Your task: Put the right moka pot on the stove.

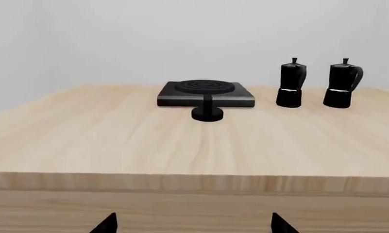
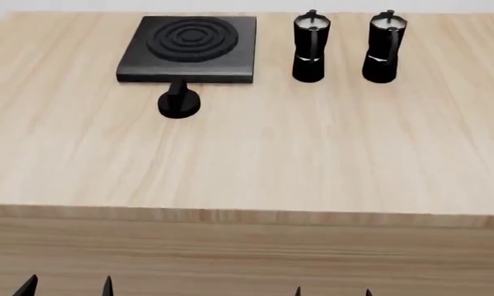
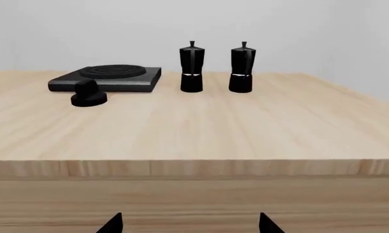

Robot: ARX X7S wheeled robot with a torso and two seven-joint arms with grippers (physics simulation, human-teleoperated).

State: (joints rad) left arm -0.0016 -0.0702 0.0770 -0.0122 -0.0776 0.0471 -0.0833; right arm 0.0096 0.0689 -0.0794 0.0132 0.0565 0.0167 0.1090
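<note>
Pale wood desk (image 2: pixel 255 166): carries everything; its front edge crosses the head view, and both grippers sit below and short of it.
Left gripper (image 2: pixel 66 287): only two dark fingertips show at the frame's bottom; they stand apart with nothing between them, so it looks open and empty.
Stove (image 2: pixel 189 46): dark slab with ringed burner, far left on the desk, nothing on it.
Knob (image 2: pixel 178 102): black, just in front of the stove, apart from it.
Left moka pot (image 2: pixel 310 46): upright, right of the stove, the twin.
Right moka pot (image 2: pixel 384 48): upright, near the desk's far edge, just beside its twin, well apart from the stove.
Right gripper (image 2: pixel 333 291): tips apart, holding nothing.
Risk: the pots look alike and stand close, so a reach could take the wrong one or knock the twin over; carrying across, the pot must pass the twin to reach the stove.
Hidden: arms and gripper bodies are cut off; handle directions are hard to read from the head view.
</note>
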